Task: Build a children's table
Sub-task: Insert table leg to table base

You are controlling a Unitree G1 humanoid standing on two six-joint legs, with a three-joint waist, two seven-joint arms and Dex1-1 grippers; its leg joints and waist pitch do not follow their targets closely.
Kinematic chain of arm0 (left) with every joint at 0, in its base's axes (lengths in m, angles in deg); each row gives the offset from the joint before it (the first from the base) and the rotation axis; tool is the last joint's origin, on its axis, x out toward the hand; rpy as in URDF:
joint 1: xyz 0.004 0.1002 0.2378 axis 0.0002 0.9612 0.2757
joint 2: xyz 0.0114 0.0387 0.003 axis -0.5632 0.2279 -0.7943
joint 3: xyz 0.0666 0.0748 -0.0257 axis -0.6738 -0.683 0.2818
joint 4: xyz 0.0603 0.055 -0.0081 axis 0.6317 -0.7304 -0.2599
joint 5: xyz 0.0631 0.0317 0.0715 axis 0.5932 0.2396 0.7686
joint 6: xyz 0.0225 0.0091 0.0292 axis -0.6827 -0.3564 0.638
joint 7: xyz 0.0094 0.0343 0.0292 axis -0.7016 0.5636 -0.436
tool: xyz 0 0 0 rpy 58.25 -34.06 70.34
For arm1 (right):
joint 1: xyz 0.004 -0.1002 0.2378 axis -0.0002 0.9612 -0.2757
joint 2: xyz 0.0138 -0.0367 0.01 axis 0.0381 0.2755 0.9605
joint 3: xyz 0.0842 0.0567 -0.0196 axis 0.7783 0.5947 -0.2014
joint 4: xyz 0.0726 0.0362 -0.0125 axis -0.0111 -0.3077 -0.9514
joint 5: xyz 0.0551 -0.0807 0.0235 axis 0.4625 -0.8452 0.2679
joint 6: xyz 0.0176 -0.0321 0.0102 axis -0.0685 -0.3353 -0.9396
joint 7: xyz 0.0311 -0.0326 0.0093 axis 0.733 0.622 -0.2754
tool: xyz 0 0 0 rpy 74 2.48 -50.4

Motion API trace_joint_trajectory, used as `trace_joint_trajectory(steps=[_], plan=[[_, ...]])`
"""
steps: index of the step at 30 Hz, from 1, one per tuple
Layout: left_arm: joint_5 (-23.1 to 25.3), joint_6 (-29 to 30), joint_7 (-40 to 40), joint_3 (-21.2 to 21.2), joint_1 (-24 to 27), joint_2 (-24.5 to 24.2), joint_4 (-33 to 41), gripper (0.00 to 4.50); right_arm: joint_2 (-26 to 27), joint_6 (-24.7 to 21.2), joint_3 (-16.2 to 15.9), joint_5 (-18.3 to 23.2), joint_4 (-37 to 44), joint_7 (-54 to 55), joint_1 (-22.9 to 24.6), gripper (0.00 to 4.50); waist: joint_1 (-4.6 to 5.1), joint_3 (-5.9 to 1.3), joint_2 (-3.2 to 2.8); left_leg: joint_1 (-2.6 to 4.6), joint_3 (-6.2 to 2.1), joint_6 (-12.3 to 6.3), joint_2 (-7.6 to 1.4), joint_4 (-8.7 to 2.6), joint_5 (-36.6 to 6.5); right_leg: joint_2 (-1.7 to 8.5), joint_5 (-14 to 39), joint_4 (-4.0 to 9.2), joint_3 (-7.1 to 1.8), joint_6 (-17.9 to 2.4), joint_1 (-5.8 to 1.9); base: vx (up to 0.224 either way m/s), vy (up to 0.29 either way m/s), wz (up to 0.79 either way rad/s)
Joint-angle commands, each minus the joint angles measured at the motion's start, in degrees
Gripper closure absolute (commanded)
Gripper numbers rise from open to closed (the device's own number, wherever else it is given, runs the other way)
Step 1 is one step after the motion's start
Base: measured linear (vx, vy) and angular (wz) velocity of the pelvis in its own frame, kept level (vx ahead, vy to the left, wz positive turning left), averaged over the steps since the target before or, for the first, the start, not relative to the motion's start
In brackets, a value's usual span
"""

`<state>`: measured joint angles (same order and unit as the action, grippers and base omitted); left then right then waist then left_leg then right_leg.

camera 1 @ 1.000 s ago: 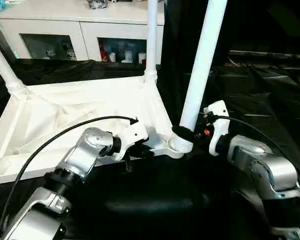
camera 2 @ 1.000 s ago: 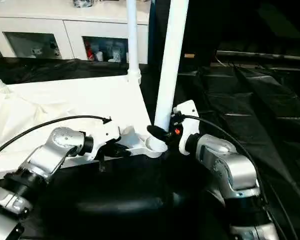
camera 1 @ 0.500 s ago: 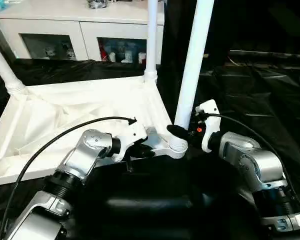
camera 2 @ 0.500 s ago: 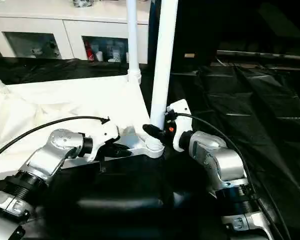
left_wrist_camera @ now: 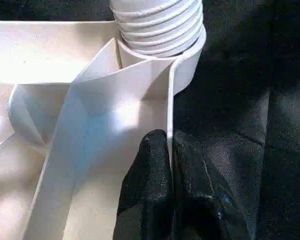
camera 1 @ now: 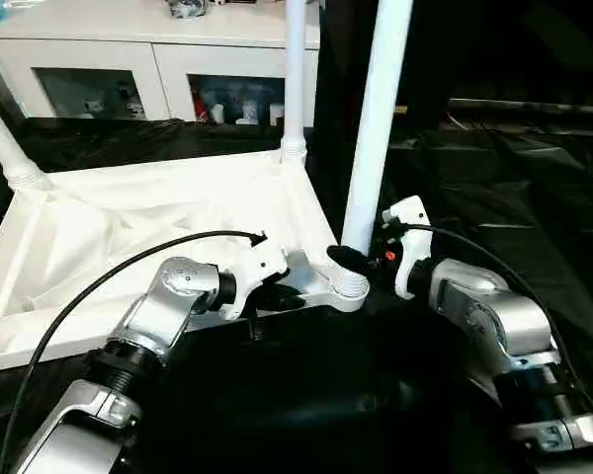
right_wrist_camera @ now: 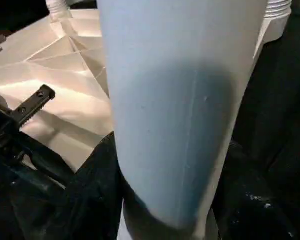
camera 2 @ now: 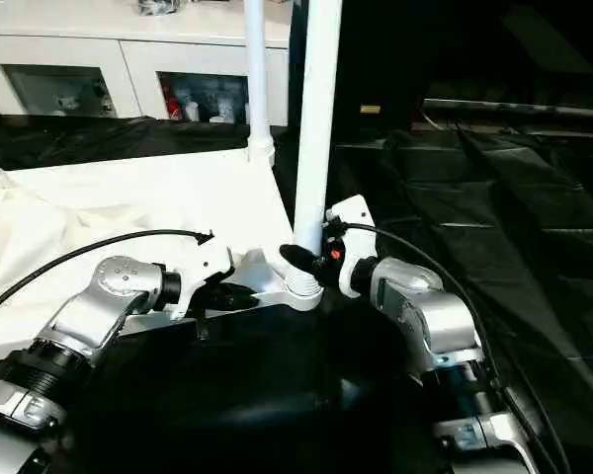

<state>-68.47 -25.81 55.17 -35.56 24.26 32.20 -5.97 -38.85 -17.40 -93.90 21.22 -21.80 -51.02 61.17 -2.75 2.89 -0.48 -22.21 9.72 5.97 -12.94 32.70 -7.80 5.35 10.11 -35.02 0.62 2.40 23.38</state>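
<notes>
I'm seating the near leg (camera 1: 374, 128), centre frame, in the tabletop (camera 1: 128, 237) corner socket (camera 1: 348, 288); right gripper (camera 1: 361, 259) clasps its base, left gripper (left_wrist_camera: 171, 165) pinches the rim. Next I'd judge: twist it home, holding it upright

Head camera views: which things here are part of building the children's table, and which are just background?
Part of the job:
- tabletop, lying upside down
- near leg, clasped by the right gripper
- far leg and left leg, standing in their corner sockets
- left gripper, shut on the tabletop's rim

Just there:
- white cabinet
- black sheeting
</notes>
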Motion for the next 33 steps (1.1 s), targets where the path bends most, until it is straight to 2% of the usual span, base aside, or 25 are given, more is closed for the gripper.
trace_joint_trajectory(steps=[1,4,9,13,17,18,23,24,25,26,29,31,33], plan=[[-2.5,-2.1,0.3,0.6,0.8,0.9,0.3,4.5,-0.2,0.7,-1.2,-1.1,-1.4,-0.3,-0.5,2.59,-0.35,-3.98,0.78,0.78,1.08,0.15,1.14,-3.3,-16.1,0.51,14.7,4.38,-0.23,-10.3,-2.22,0.0,0.0,0.0],[-2.3,-1.8,0.3,0.7,0.7,1.0,0.2,4.5,0.0,0.4,-1.3,-1.2,-1.8,-0.6,-0.6,2.59,-0.29,-3.97,0.73,0.83,1.06,0.06,1.12,-3.31,-16.2,0.49,14.6,4.36,-0.23,-10.5,-2.19,0.0,0.0,0.0],[-1.8,-2.0,-0.4,0.8,0.2,1.0,-0.1,4.5,0.1,0.5,0.3,-0.5,-3.0,-0.6,-0.1,2.59,-0.26,-3.97,0.7,0.88,1.05,0.06,1.09,-3.32,-16.6,0.52,15.1,4.42,-0.23,-10.5,-2.15,0.0,0.0,0.0],[-1.7,-2.3,-1.2,1.3,-0.3,1.1,-0.9,4.5,0.5,0.9,3.0,1.2,-4.3,-0.4,1.7,2.59,-0.33,-4.0,0.71,0.87,1.08,-0.06,1.1,-3.3,-16.7,0.53,14.8,4.46,-0.23,-10.7,-2.13,0.0,0.0,0.0],[-1.8,-2.2,-1.5,1.6,-0.5,1.2,-1.2,4.5,1.3,3.3,4.7,2.4,-5.4,-0.8,5.8,2.59,-0.65,-4.02,0.51,0.94,1.09,-0.15,1.06,-3.33,-17.0,0.56,14.6,4.52,-0.23,-10.8,-2.09,0.0,0.0,0.0],[-1.8,-2.2,-1.5,1.6,-0.5,1.2,-1.2,4.5,1.4,3.6,4.8,2.5,-5.5,-0.8,6.1,2.59,-0.63,-3.98,0.67,0.82,1.07,-0.21,1.1,-3.36,-17.1,0.56,14.8,4.52,-0.21,-10.7,-2.15,0.0,0.0,0.0],[-1.7,-2.6,-1.7,1.5,-0.7,1.2,-1.6,4.5,2.9,7.1,5.7,2.6,-7.6,-0.7,8.6,2.59,-0.7,-3.95,0.53,0.9,1.04,-0.24,1.04,-3.45,-18.0,0.63,16.4,4.71,-0.19,-10.5,-1.93,0.0,0.0,0.0],[-1.6,-2.8,-1.7,1.6,-1.0,1.2,-2.0,4.5,3.6,9.1,5.9,2.2,-8.8,-0.4,9.3,2.59,-0.83,-3.96,-0.32,0.94,0.87,0.05,1.1,-3.54,-18.4,0.66,16.6,4.64,-0.17,-10.3,-1.97,0.0,0.0,0.0],[-1.6,-2.9,-1.7,1.7,-1.1,1.2,-2.2,4.5,4.0,9.9,6.0,2.2,-9.3,-0.3,9.7,2.59,-0.55,-3.95,0.2,0.9,0.96,0.04,1.11,-3.54,-19.1,0.53,16.7,4.84,-0.13,-10.3,-1.91,0.0,0.0,0.0],[-1.6,-2.9,-1.7,1.7,-1.2,1.2,-2.3,4.5,4.1,10.4,5.9,2.0,-9.5,-0.1,9.9,2.59,-0.54,-3.93,0.3,0.84,0.94,0.01,1.19,-3.59,-19.3,0.48,17.1,4.88,-0.1,-10.1,-2.02,0.0,0.0,0.0],[-1.4,-3.1,-2.1,1.9,-1.5,1.3,-2.5,4.5,4.0,12.8,4.3,0.3,-9.8,-0.3,11.0,2.59,-0.51,-3.86,0.14,1.04,0.82,0.26,1.1,-3.72,-21.5,0.61,20.9,5.25,-0.06,-9.2,-1.72,0.0,0.0,0.0],[-1.4,-3.2,-2.3,1.9,-1.4,1.4,-2.5,4.5,3.2,15.3,1.8,-2.3,-9.8,-0.4,11.9,2.59,-0.45,-3.92,0.26,1.01,0.79,0.29,1.09,-3.78,-21.7,0.52,20.5,5.2,-0.08,-9.3,-1.74,0.0,0.0,0.0],[-1.4,-3.1,-2.4,1.9,-1.4,1.5,-2.5,4.5,2.9,16.6,0.6,-3.7,-9.9,-0.5,12.5,2.59,-0.39,-3.87,0.21,0.92,0.8,0.33,1.12,-3.81,-21.7,0.5,20.1,5.21,-0.09,-9.3,-1.74,0.0,0.0,0.0]])
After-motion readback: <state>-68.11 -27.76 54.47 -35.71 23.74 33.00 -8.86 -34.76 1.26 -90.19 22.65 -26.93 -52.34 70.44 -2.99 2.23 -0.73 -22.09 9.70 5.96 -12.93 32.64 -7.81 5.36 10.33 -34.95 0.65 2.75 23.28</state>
